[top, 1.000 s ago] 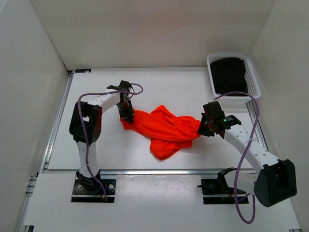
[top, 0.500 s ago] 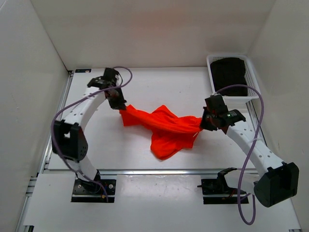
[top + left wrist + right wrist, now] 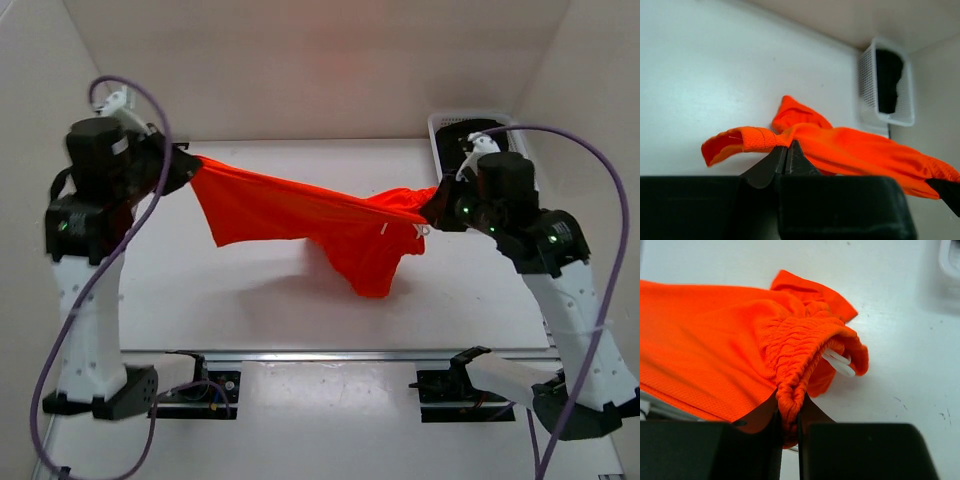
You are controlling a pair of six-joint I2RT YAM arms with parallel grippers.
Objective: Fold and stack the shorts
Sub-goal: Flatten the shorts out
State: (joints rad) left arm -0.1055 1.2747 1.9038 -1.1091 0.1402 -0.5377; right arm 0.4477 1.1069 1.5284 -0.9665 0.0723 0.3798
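While both arms stand raised over the table point(image 3: 250, 310), the shorts point(image 3: 300, 215) hang stretched between them, lifted off the surface. The left claw point(image 3: 186, 170), at the far left, is pressed together on a hemmed edge of the cloth. The left wrist view shows its tips meeting with orange fabric caught between them. The right claw point(image 3: 432, 212), at the right, pinches the gathered waistband point(image 3: 795, 347), and the crinkled elastic bunches up between its closed tips. A white drawstring point(image 3: 839, 362) loops out just beside that grip. From the taut upper edge the cloth sags, with one leg drooping lowest right of the middle. I cannot tell whether that leg touches the table. A white basket point(image 3: 436, 135) with dark cloth point(image 3: 887, 75) inside sits at the far right corner, behind the right arm.
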